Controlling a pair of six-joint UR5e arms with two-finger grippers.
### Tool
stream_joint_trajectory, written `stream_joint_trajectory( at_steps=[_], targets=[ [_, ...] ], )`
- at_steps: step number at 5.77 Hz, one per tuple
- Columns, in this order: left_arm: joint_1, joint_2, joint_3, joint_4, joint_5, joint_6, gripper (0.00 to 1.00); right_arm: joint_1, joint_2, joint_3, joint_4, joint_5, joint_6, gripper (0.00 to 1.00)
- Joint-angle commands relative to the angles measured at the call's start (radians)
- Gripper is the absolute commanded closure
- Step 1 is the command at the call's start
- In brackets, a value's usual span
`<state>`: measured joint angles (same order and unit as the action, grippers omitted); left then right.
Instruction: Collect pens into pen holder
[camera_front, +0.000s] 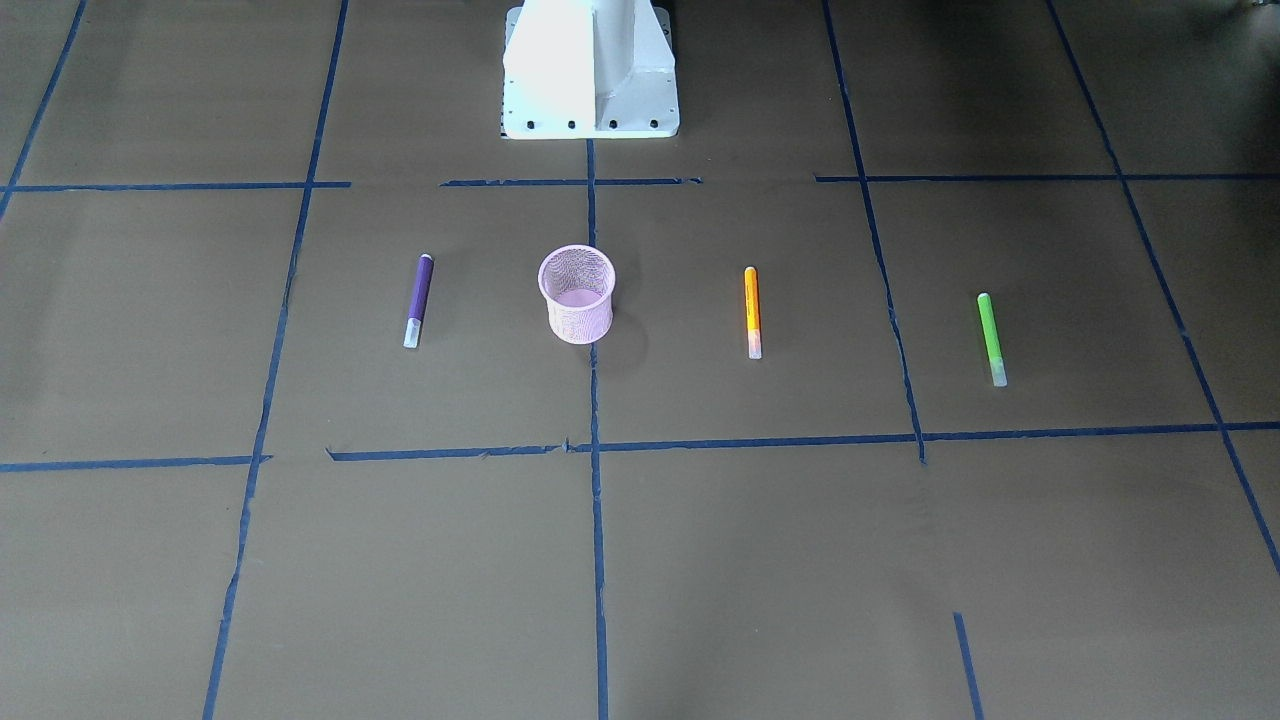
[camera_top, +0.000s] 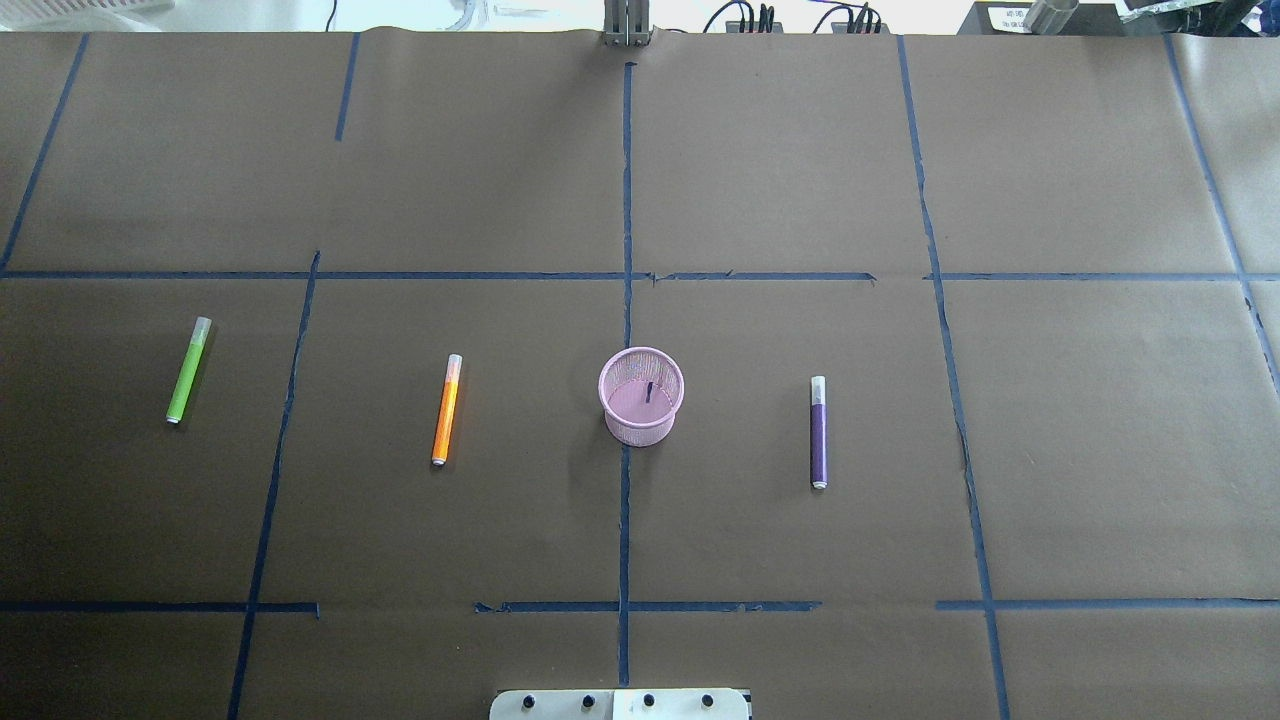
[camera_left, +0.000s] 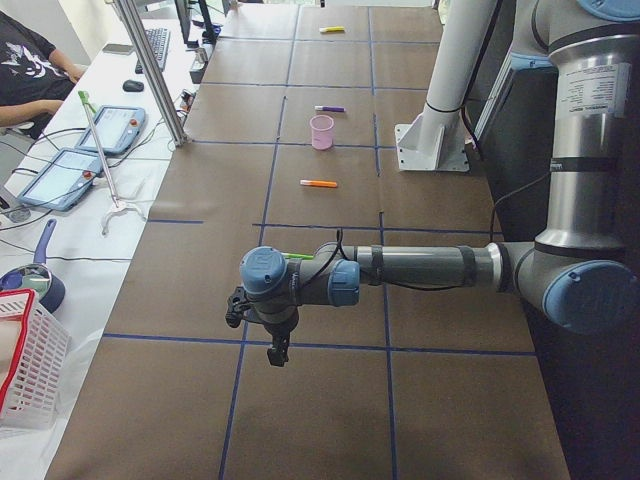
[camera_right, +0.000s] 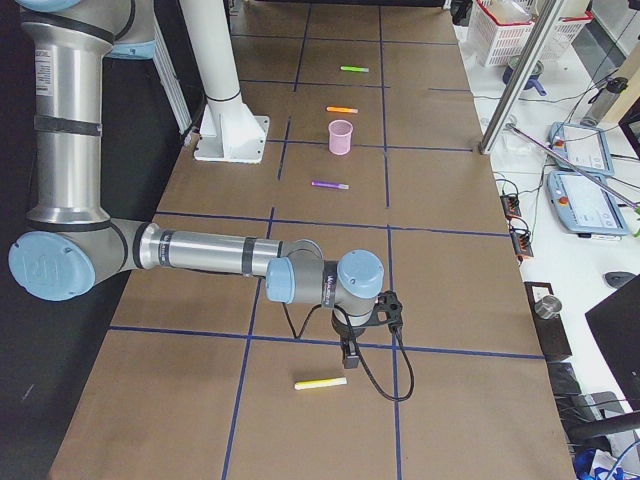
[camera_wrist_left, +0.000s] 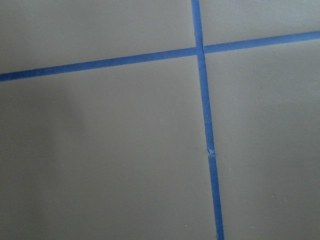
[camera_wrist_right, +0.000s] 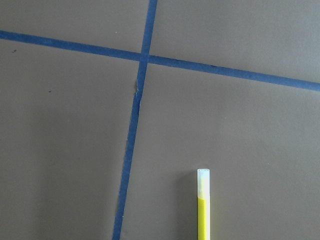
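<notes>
The pink mesh pen holder (camera_top: 641, 395) (camera_front: 577, 293) stands upright at the table's middle and looks empty. A purple pen (camera_top: 818, 432) lies to its right, an orange pen (camera_top: 446, 409) to its left, and a green pen (camera_top: 188, 370) further left. A yellow pen (camera_right: 320, 383) lies at the table's right end, and its capped end shows in the right wrist view (camera_wrist_right: 203, 205). My right gripper (camera_right: 350, 355) hangs well above the table close to the yellow pen. My left gripper (camera_left: 277, 352) hangs over bare table at the left end, near the green pen (camera_left: 297, 257). I cannot tell whether either is open or shut.
The white robot base (camera_front: 590, 70) stands at the table's robot side. Blue tape lines (camera_wrist_left: 205, 110) cross the brown table cover. Beyond the far edge a side table holds tablets (camera_left: 60, 178), a white and red basket (camera_left: 25, 360) and a metal post (camera_left: 150, 70).
</notes>
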<state>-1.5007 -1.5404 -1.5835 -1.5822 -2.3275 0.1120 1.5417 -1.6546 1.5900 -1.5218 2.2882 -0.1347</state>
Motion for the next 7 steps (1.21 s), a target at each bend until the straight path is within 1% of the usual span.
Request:
stream_joint_trajectory(
  at_steps=[1, 2, 3, 4, 6, 7],
  targets=[
    [0.113, -0.076, -0.007, -0.004, -0.001, -0.126, 0.0, -0.002, -0.022, -0.03, 0.0, -0.001, -0.017, 0.0],
    [0.176, -0.122, -0.003, -0.004, -0.004, -0.152, 0.0, -0.002, -0.024, -0.079, 0.02, -0.001, -0.016, 0.0],
    [0.253, -0.204, 0.0, -0.004, -0.003, -0.243, 0.0, -0.006, -0.024, -0.202, 0.167, -0.001, -0.011, 0.0],
    [0.317, -0.26, -0.001, -0.004, -0.001, -0.315, 0.0, -0.011, -0.024, -0.313, 0.304, -0.001, 0.001, 0.0],
    [0.385, -0.351, -0.006, -0.004, -0.001, -0.386, 0.0, -0.032, -0.024, -0.346, 0.325, 0.0, 0.014, 0.0],
    [0.407, -0.363, -0.007, -0.005, 0.0, -0.412, 0.0, -0.041, -0.025, -0.346, 0.327, 0.004, 0.018, 0.0]
  ],
)
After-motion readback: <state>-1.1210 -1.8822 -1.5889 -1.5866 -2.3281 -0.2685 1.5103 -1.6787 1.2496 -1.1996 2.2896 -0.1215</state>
